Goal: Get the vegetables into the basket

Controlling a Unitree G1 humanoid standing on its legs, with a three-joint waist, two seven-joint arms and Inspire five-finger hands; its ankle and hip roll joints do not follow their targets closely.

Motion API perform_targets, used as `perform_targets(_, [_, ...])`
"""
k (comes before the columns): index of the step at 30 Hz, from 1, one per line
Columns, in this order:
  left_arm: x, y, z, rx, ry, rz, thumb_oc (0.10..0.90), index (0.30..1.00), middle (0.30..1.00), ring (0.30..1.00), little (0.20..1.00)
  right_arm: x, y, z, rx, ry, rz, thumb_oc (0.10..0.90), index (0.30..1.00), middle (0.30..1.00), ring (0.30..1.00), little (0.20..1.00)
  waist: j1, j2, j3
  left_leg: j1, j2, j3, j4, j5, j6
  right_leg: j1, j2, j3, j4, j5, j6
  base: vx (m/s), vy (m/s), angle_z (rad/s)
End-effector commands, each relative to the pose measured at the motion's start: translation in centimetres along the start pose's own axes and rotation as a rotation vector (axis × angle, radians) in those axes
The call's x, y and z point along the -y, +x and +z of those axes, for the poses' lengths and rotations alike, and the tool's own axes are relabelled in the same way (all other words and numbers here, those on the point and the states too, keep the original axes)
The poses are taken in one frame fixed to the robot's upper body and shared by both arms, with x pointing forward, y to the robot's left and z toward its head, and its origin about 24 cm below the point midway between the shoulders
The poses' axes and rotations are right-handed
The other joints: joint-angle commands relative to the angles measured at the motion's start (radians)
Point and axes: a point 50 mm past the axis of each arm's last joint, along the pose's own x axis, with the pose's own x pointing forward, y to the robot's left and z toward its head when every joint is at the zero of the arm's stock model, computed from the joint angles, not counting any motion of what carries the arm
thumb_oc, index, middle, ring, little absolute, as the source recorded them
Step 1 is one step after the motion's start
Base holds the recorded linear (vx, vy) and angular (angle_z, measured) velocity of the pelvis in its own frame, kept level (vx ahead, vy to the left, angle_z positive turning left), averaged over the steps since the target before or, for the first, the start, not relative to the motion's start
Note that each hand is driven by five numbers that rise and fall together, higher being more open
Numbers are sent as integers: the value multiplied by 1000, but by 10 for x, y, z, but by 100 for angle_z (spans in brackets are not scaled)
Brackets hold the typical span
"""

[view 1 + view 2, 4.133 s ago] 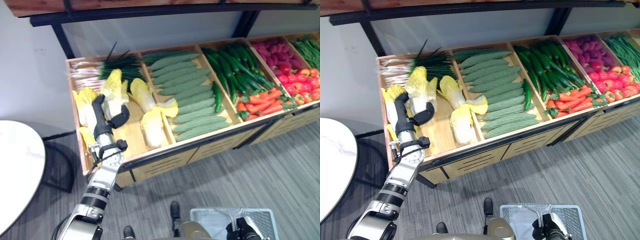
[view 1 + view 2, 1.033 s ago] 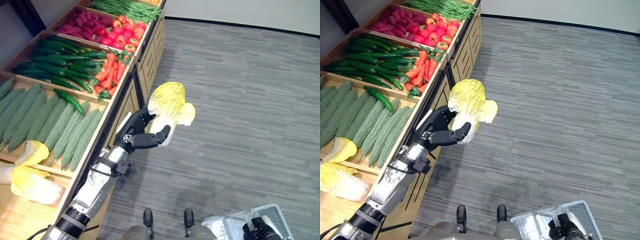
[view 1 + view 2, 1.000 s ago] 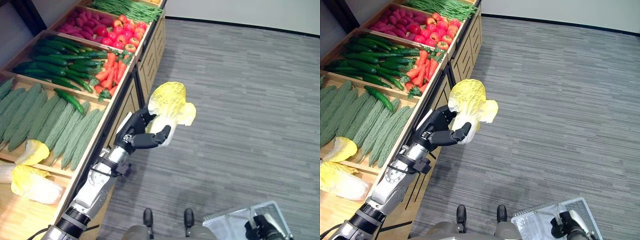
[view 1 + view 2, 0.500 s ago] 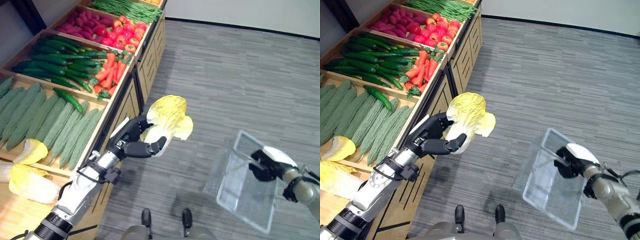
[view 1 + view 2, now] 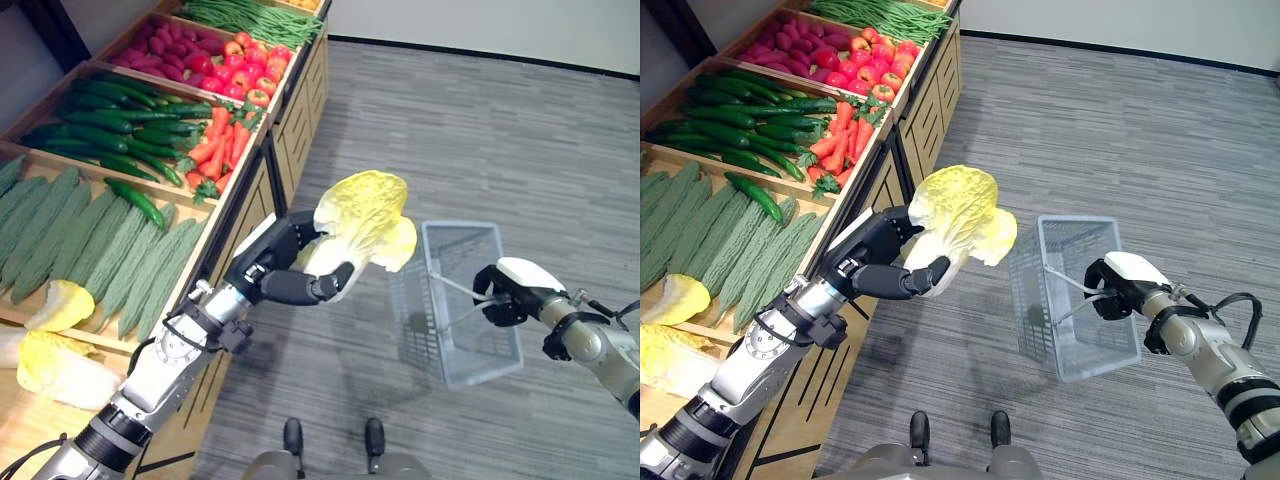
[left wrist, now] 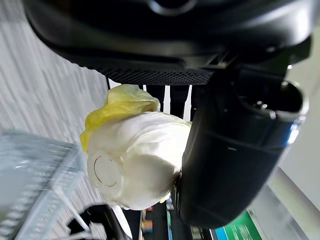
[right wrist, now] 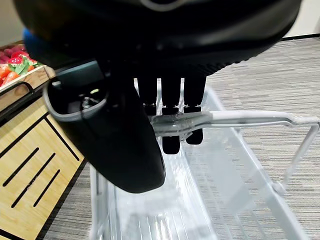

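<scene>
Over the floor, the left hand (image 5: 285, 270) grips a cabbage (image 5: 365, 220) just left of the basket (image 5: 455, 300), whose handle (image 7: 240, 119) the right hand (image 5: 510, 293) clasps.

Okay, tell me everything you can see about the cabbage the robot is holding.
The cabbage is a napa type: frilly yellow leaves fanning from a smooth white stalk with a round flat cut base, clear in the left wrist view. It looks like a plastic replica. The left hand has fingers and thumb curled round the stalk, holding it in the air over the grey floor, leaves up and toward the plastic basket, which hangs from the right hand. It is not yet inside.
</scene>
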Motion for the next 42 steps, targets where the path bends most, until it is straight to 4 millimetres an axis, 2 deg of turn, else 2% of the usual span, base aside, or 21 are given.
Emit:
perform_targets(1, [17, 26, 44, 277, 15, -102, 400, 300, 300, 300, 300, 73, 15, 22, 77, -59, -254, 400, 300, 300, 300, 300, 19, -43, -90, -19, 62, -28, 0, -29, -87, 11, -88, -15, 0, 29, 131, 0, 0, 0])
perform_targets(9, [25, 32, 50, 308, 0, -147, 400, 300, 300, 300, 300, 76, 26, 49, 168, -37, -257, 400, 300, 300, 300, 300, 23, -40, -89, -20, 61, -33, 0, -30, -84, 12, -90, -16, 0, 28, 130, 0, 0, 0])
perform_targets(10, [27, 34, 51, 313, -3, -157, 400, 300, 300, 300, 300, 76, 29, 59, 205, -4, -244, 400, 300, 300, 300, 300, 24, -41, -89, -19, 60, -33, 0, -32, -84, 11, -90, -15, 0, 29, 130, 0, 0, 0])
perform_targets(14, [31, 35, 53, 313, -2, -188, 400, 300, 300, 300, 300, 82, 34, 77, 271, 7, -227, 400, 300, 300, 300, 300, 26, -44, -87, -22, 59, -35, 0, -31, -84, 10, -91, -17, 0, 30, 130, 0, 0, 0])
perform_targets(20, [33, 35, 55, 316, 12, -210, 400, 300, 300, 300, 300, 89, 37, 89, 309, 49, -245, 400, 300, 300, 300, 300, 27, -47, -82, -27, 56, -38, 0, -31, -82, 8, -96, -17, 0, 32, 130, 0, 0, 0])
perform_targets(31, [29, 31, 46, 260, 14, -187, 400, 300, 300, 300, 300, 100, 43, 109, 358, 96, -289, 400, 300, 300, 300, 300, 43, -59, -82, -34, 51, -50, 0, -32, -78, 8, -99, -30, 0, 32, 128, 5, 5, 4])
perform_targets(33, [30, 30, 44, 242, 17, -201, 400, 300, 300, 300, 300, 108, 49, 120, 371, 125, -335, 400, 300, 300, 300, 300, 51, -58, -81, -36, 51, -54, 0, -32, -76, 6, -99, -30, 0, 33, 126, 0, 0, 0])
perform_targets(37, [34, 29, 41, 209, 15, -248, 400, 300, 300, 300, 300, 115, 59, 128, 357, 131, -346, 400, 300, 300, 300, 300, 55, -58, -81, -36, 51, -52, 0, -32, -76, 5, -98, -27, 0, 33, 124, 0, 0, 0])
perform_targets(42, [48, 30, 36, 162, 11, -361, 400, 300, 300, 300, 300, 134, 67, 143, 353, 111, -375, 400, 300, 300, 300, 300, 52, -57, -77, -41, 51, -50, 0, -30, -76, -3, -98, -22, 0, 37, 125, 0, 0, 0])
